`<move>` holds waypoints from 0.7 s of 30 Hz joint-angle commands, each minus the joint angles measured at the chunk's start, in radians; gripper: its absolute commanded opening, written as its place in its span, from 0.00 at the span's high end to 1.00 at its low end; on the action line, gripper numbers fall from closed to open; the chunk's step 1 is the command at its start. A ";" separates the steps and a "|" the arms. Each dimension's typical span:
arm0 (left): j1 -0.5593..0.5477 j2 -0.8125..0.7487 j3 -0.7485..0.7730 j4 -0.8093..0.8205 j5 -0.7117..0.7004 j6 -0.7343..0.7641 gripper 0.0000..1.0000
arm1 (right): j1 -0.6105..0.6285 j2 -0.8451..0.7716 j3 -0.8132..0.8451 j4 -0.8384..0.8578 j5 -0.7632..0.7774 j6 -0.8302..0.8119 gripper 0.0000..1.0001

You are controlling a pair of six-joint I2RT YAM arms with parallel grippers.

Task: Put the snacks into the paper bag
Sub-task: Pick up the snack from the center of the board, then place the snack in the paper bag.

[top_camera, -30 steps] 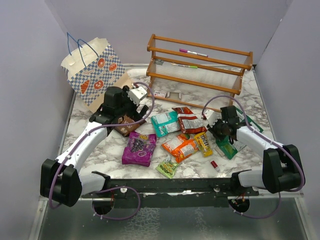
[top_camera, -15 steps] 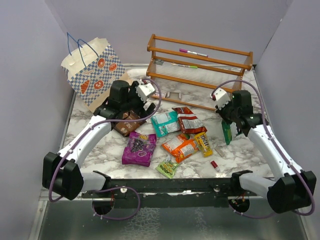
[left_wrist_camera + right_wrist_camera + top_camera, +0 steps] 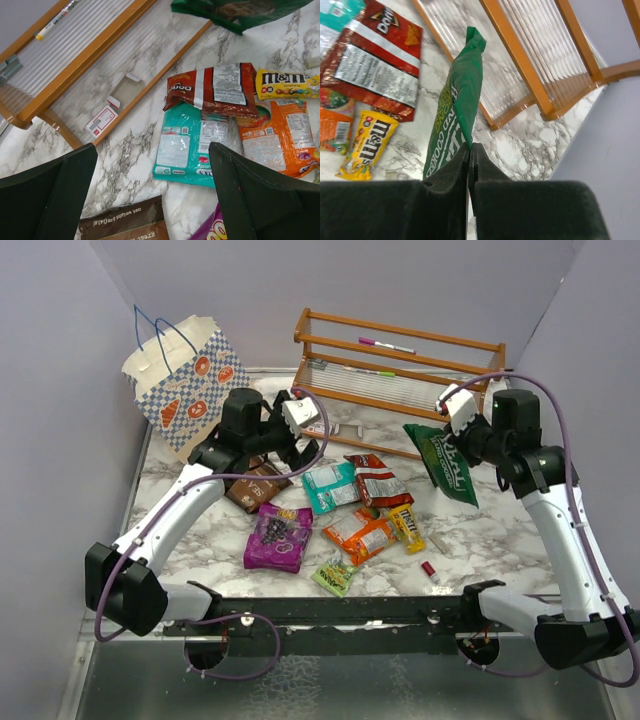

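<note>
The marble-patterned tabletop [image 3: 500, 530] is crowded along its far edge by the slatted wooden rack [image 3: 400, 375]. The right arm's load hangs just in front of that rack, so a swing at the start of the carry could knock a rail.

The blue-and-white checked paper bag [image 3: 180, 380] stands leaning in the far left corner, well apart from the load, so the carry has to cross the whole tabletop. Being light paper, the bag could tip or slide if it is nudged on arrival.

The large green crinkly multipack [image 3: 445, 462] is up off the tabletop, pinched along one thin edge by the right fingers [image 3: 445, 195], which are pressed tight together on it. So slight a hold on slick film may slip under a quick move. The pack also looks broad for the bag's mouth and might catch on the rim rather than drop inside.

The left fingers [image 3: 55, 195] stand wide apart, holding nothing, above the brown packet [image 3: 258, 485] and the teal packet [image 3: 330, 487]. That puts them roughly between load and bag, so the two arms could meet if the right one crosses low.
</note>
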 commanded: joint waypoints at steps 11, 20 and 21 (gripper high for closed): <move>-0.073 0.064 0.209 -0.152 0.267 0.114 0.05 | 0.008 0.085 0.210 -0.125 -0.442 -0.118 0.99; -0.130 0.149 0.380 -0.211 0.402 0.156 0.05 | 0.010 0.107 0.288 -0.149 -0.666 -0.129 0.99; -0.140 0.161 0.394 -0.214 0.415 0.156 0.04 | 0.011 0.110 0.292 -0.150 -0.686 -0.130 0.99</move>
